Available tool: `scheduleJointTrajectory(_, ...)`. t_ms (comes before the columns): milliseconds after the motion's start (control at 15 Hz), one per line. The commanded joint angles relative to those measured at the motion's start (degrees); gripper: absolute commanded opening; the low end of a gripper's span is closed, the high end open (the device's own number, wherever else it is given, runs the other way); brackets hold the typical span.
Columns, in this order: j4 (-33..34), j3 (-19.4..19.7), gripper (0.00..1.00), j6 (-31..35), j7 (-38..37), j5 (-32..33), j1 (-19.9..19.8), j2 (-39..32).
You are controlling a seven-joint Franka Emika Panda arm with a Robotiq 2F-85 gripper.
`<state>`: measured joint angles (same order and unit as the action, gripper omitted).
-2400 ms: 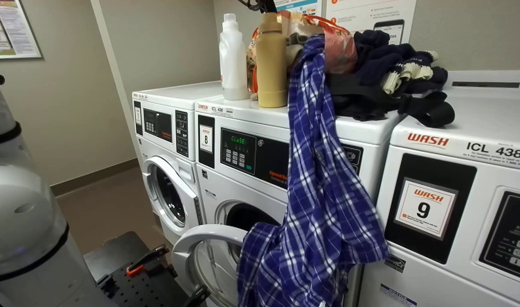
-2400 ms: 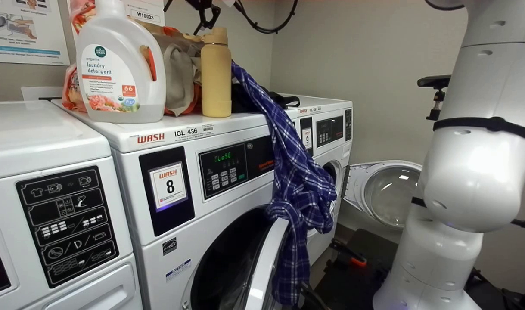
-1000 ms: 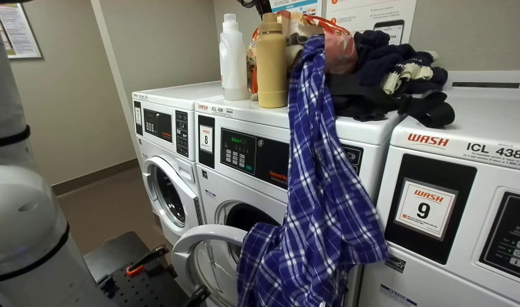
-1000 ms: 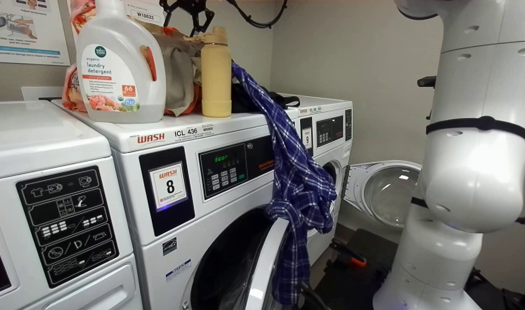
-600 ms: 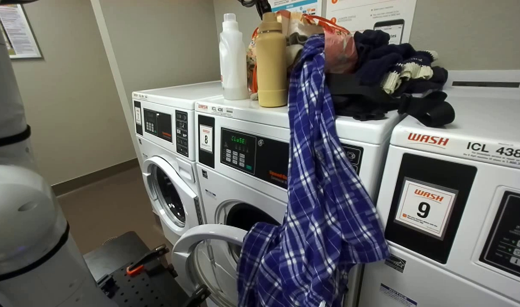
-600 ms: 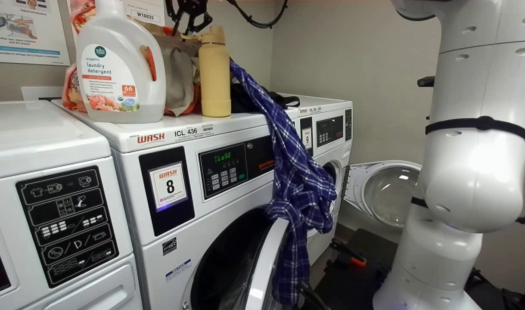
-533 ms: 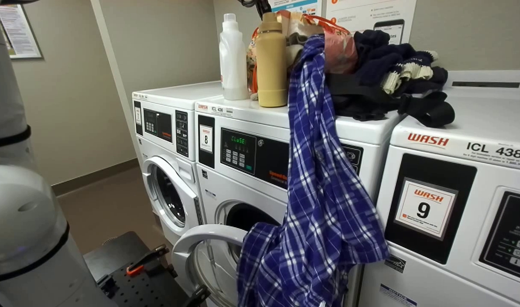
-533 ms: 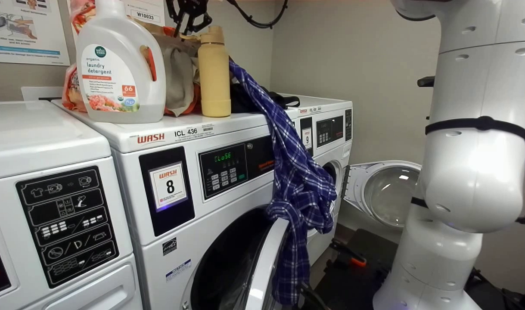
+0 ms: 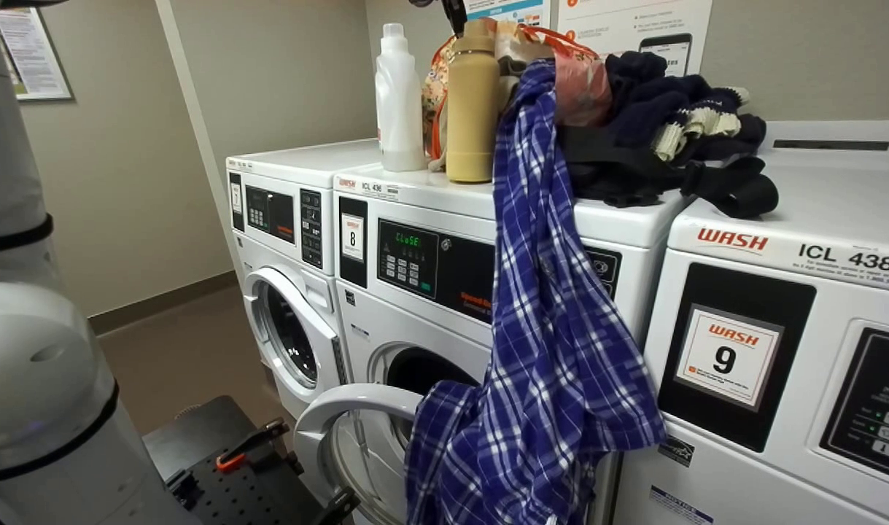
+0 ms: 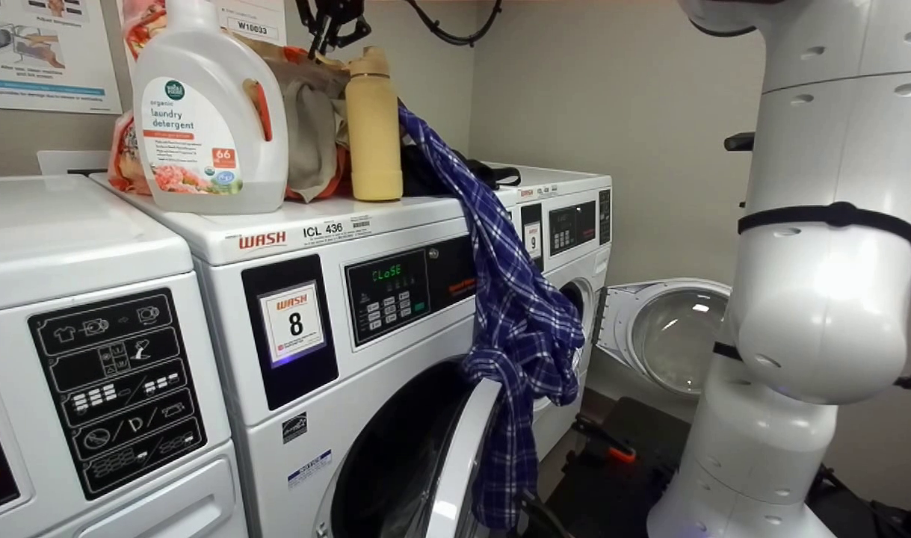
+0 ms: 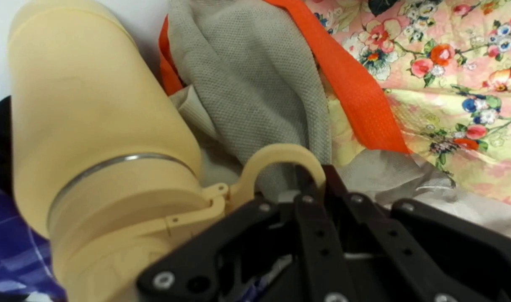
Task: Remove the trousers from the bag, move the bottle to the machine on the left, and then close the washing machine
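Observation:
The yellow bottle (image 10: 373, 134) stands slightly tilted on top of washing machine 8 (image 10: 425, 332). My gripper (image 11: 321, 175) is shut on the bottle's carry loop (image 11: 280, 152) in the wrist view; only part of the gripper (image 10: 317, 52) shows at the top of an exterior view. Blue plaid trousers (image 9: 561, 328) hang down the machine's front and over its open door (image 9: 360, 396). Their upper end lies beside the floral bag (image 11: 427, 79); whether it is inside is hidden. At the left stands another machine (image 10: 59, 232).
A clear detergent jug (image 10: 208, 142) stands beside the bottle. Grey cloth (image 11: 255, 75) shows at the bag's orange strap (image 11: 364, 105). Dark clothes (image 9: 655, 102) lie on machine 8, with a black strap (image 9: 736, 186) reaching to machine 9. Machine 9's door (image 10: 672, 336) hangs open.
My gripper has closed onto the bottle's loop. The bottle has shifted slightly and now leans a little. Machine 8's display changed from "door" to "CLOSE". The trousers have not moved.

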<state>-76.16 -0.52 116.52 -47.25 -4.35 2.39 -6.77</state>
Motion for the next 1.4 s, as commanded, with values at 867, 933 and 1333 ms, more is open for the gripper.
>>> scheduleJointTrajectory(867,-3.7,2.9,0.02,1.6,-6.3,-3.6,-2.8,14.6)
scheduleJointTrajectory(933,-3.8,2.8,0.02,1.2,-6.7,-3.2,-2.6,15.4)
scheduleJointTrajectory(1333,-5.9,0.9,0.02,-4.7,-7.1,-1.0,-2.2,21.9)
